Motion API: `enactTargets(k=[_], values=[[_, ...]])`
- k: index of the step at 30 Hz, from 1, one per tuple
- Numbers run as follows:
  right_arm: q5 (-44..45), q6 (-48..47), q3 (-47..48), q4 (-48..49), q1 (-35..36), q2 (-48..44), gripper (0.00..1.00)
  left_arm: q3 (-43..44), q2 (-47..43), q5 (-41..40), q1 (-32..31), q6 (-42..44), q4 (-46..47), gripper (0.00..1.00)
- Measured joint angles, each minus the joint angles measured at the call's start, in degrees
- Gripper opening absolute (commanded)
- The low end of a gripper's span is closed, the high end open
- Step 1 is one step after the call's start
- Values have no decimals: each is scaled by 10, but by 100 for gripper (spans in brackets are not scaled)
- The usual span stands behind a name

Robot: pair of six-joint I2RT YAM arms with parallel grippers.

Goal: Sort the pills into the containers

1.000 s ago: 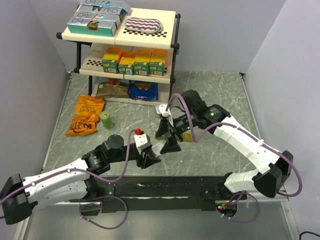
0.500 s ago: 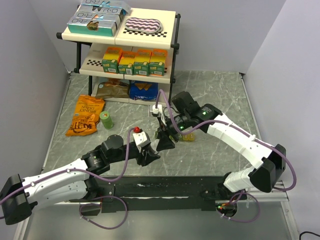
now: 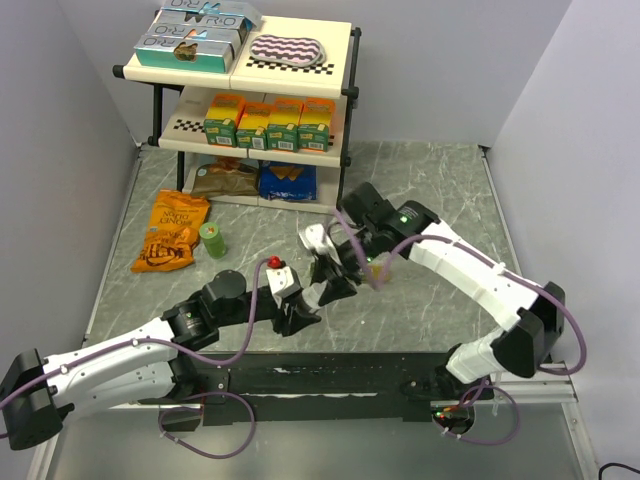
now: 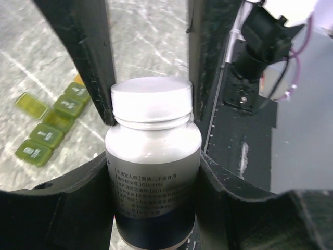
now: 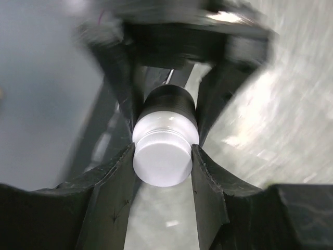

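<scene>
My left gripper [image 4: 156, 208] is shut on a white pill bottle [image 4: 153, 161] with a dark label, holding it by the body. My right gripper [image 5: 162, 156] is shut on the bottle's white cap [image 5: 161, 161]; its dark fingers [image 4: 88, 57] flank the cap [image 4: 151, 99] in the left wrist view. In the top view both grippers meet at the table's centre, left gripper [image 3: 300, 308], right gripper [image 3: 335, 282], bottle [image 3: 314, 297] between them. The containers [image 4: 52, 125], an olive-to-yellow strip, lie on the table behind the bottle; in the top view the right arm hides most of them [image 3: 385, 268].
A three-tier shelf rack [image 3: 345, 75] with boxes stands at the back. Snack bags lie on its bottom shelf. An orange snack bag [image 3: 172, 232] and a small green cylinder [image 3: 212, 240] lie at the left. Grey walls close in both sides.
My right gripper has swung in toward the left gripper, turned, and closed from wide open onto the bottle's cap. The left arm has stayed put with the bottle.
</scene>
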Motion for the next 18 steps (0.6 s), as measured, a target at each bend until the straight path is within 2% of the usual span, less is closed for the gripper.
enactTargets(k=[4, 7, 18], values=[[-44, -233, -35, -26, 2, -35, 16, 0, -2, 33, -7, 10, 3, 1], [-58, -341, -17, -69, 3, -26, 15, 0, -3, 45, -7, 13, 9, 1], [-97, -435, 7, -130, -15, 7, 17, 0, -3, 50, -5, 14, 9, 1]])
